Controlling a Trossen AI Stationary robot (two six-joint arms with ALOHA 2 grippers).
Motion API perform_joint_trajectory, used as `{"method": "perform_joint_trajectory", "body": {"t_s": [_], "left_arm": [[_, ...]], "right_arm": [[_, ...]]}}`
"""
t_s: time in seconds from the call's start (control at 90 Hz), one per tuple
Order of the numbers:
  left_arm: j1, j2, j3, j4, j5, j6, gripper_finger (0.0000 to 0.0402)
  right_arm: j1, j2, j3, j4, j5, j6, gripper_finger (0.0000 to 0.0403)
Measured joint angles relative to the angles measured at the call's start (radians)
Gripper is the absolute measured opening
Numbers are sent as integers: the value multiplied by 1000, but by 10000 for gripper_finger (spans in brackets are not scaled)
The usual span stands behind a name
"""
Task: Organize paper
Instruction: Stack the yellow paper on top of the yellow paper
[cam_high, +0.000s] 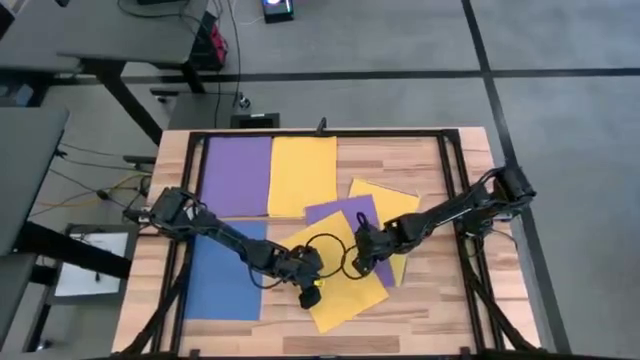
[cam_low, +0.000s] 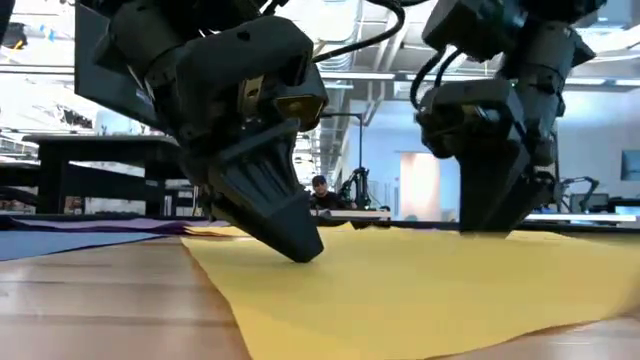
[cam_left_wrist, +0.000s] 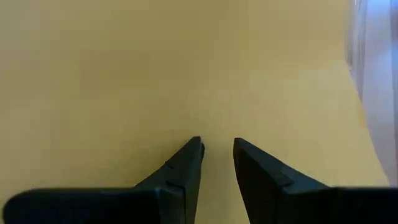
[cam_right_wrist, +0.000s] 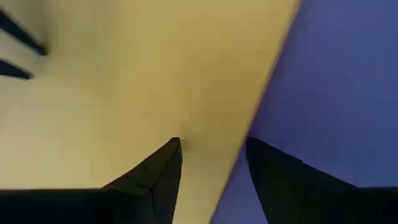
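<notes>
Pressing down: both my hands are tip-down on the loose yellow rectangular paper sheet (cam_high: 345, 290) lying skewed near the front edge of the wooden counter (cam_high: 420, 160), about midway along it.
Left hand (cam_left_wrist: 217, 152): fingers a narrow gap apart, nothing between them, tips on bare yellow paper near the sheet's front-left part.
Right hand (cam_right_wrist: 211, 158): fingers moderately apart, gripping nothing; one tip is on the yellow sheet, the other over the crooked purple paper sheet (cam_high: 345, 215) beside its edge.
Sorted paper: a purple sheet (cam_high: 237, 175) and a yellow sheet (cam_high: 302, 175) lie squared side by side at the back-left; a blue sheet (cam_high: 222, 275) lies at the front-left, under my left arm.
Loose paper: another yellow sheet (cam_high: 390, 205) sits tilted toward the centre-right, overlapping the crooked purple one.
Step, as I judge it: sliding this top yellow sheet free of the pile.
Doing it well: I should press lightly and evenly, move both hands together, and keep the right tip off the purple so it isn't dragged along or the yellow buckled.
</notes>
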Motion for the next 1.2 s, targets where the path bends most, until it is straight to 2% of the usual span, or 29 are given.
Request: {"method": "perform_joint_trajectory", "body": {"t_s": [0.533, 0.833, 1.022, 1.2], "left_arm": [[0, 1, 0, -1, 1, 6, 81], [0, 1, -1, -1, 1, 9, 81], [0, -2, -1, -1, 1, 14, 82], [0, -4, -2, -1, 3, 21, 82]], "right_arm": [[4, -35, 0, 161, -34, -76, 171], [10, -35, 0, 313, -35, -106, 171], [10, -22, 0, 289, -2, -126, 171], [9, 21, 0, 264, 27, -72, 171]]}}
